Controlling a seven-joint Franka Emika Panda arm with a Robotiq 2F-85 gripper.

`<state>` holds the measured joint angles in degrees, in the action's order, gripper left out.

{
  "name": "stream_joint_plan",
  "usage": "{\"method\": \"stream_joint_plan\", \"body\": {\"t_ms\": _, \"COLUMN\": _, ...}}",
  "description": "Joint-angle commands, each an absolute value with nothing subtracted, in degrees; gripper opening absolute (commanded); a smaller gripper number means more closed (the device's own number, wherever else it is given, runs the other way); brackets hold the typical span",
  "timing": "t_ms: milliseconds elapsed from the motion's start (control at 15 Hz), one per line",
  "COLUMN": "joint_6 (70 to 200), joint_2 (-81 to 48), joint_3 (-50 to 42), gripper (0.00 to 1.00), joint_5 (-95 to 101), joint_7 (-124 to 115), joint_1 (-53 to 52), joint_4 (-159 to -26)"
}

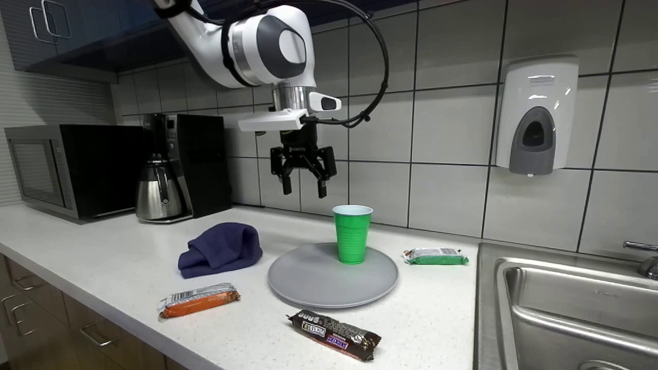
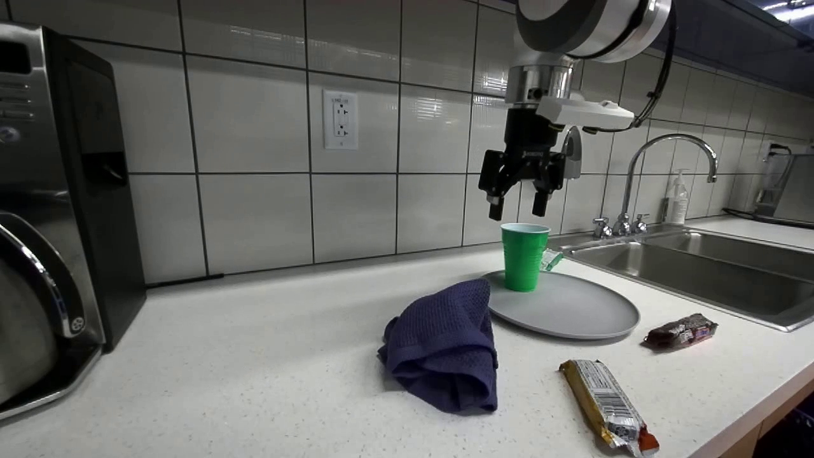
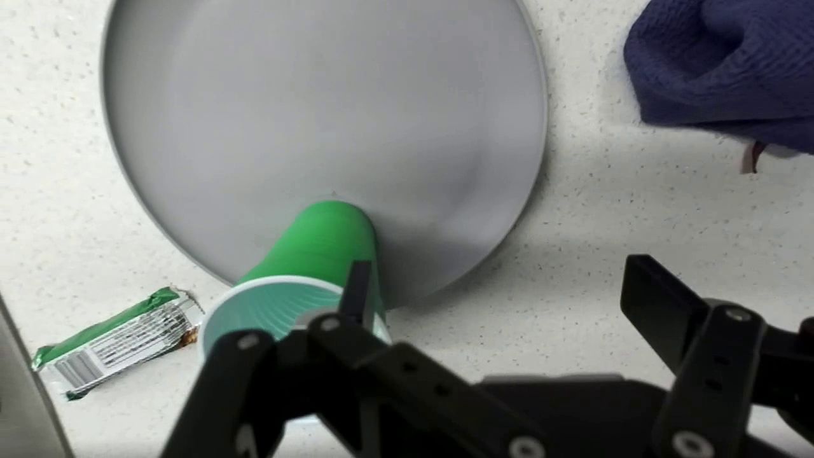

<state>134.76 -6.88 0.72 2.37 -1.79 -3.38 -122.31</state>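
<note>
Cup (image 1: 352,239) on plate (image 1: 318,283), towel (image 1: 222,250) beside plate.

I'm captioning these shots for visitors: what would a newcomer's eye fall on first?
Probably the bright green cup, standing upright on the gray plate, toward the tiled wall. Next, the open, empty black pincer, hanging higher than the cup, touching nothing. Then the crumpled navy cloth on the pale counter, beside the plate.

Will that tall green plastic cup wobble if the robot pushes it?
The cup would probably tip easily: its base is narrower than its rim. Its thin-looking wall might dent if squeezed. It could slide on the smooth, round grey plate.
</note>
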Motion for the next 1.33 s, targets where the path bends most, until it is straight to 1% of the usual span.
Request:
{"method": "stream_joint_plan", "body": {"t_ms": 0, "joint_6": 132.2, "joint_2": -11.1, "joint_3": 0.3, "gripper": 1.00, "joint_5": 3.6, "joint_7": -0.7, "joint_1": -2.3, "joint_4": -116.5}}
{"method": "stream_joint_plan", "body": {"t_ms": 600, "joint_6": 130.8, "joint_2": -19.3, "joint_3": -0.9, "gripper": 1.00, "joint_5": 4.1, "joint_7": -0.5, "joint_1": -1.7, "joint_4": -107.3}}
{"method": "stream_joint_plan", "body": {"t_ms": 1133, "joint_6": 130.8, "joint_2": -23.5, "joint_3": -1.1, "gripper": 1.00, "joint_5": 3.5, "joint_7": -0.4, "joint_1": -1.6, "joint_4": -105.3}}
{"method": "stream_joint_plan", "body": {"t_ms": 1200, "joint_6": 131.0, "joint_2": -23.6, "joint_3": -1.1, "gripper": 0.75, "joint_5": 3.5, "joint_7": -0.3, "joint_1": -1.5, "joint_4": -105.3}}
{"method": "stream_joint_plan", "body": {"t_ms": 1267, "joint_6": 131.0, "joint_2": -23.7, "joint_3": -1.2, "gripper": 0.74, "joint_5": 3.7, "joint_7": -0.3, "joint_1": -1.6, "joint_4": -105.2}}
